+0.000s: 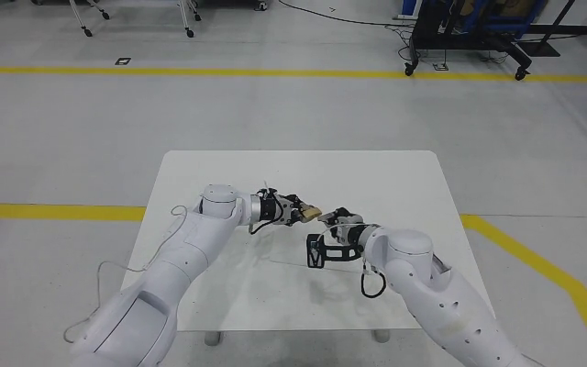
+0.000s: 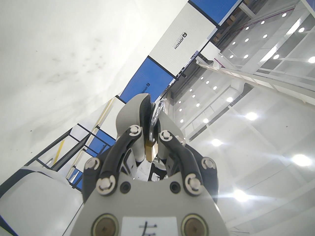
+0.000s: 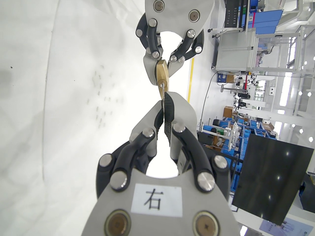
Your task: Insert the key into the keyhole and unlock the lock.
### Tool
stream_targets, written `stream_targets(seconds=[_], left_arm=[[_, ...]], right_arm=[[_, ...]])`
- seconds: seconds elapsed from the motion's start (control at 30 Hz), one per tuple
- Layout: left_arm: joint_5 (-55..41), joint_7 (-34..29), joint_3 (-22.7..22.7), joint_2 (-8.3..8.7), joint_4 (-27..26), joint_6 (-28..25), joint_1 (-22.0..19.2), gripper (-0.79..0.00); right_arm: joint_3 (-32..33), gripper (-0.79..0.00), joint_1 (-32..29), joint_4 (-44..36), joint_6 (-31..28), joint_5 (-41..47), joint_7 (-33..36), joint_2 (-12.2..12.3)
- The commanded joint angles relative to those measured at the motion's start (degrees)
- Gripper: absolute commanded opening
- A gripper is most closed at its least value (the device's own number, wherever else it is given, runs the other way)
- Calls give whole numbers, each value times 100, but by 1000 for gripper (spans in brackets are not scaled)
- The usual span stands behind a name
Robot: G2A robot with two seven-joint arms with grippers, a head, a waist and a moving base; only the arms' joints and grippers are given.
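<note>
Brass, small and hard: the padlock [image 3: 162,73] is held in the air with the tabletop [image 1: 385,174] below it, the left gripper [image 2: 152,111] pressed onto its flat sides. Just beside the padlock, the right gripper [image 3: 164,101] pinches the key [image 3: 161,95], whose blade meets the keyhole [image 3: 162,83] in the padlock's end. How deep it sits we cannot tell. We judge both pieces stiff, light and slick, so the thin key could twist between the pads. We would grip its flat head squarely before turning.
</note>
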Motion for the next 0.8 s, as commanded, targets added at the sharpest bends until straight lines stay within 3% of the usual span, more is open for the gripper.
stream_targets(seconds=[0.0,0.77], left_arm=[[23,7,-5,-6,-5,-7,-1,-785],[188,65,-114,-44,-5,-52,14,-785]], right_arm=[[-14,-785,1,4,34,-21,92,-9],[-149,-785,62,33,55,-166,682,-100]])
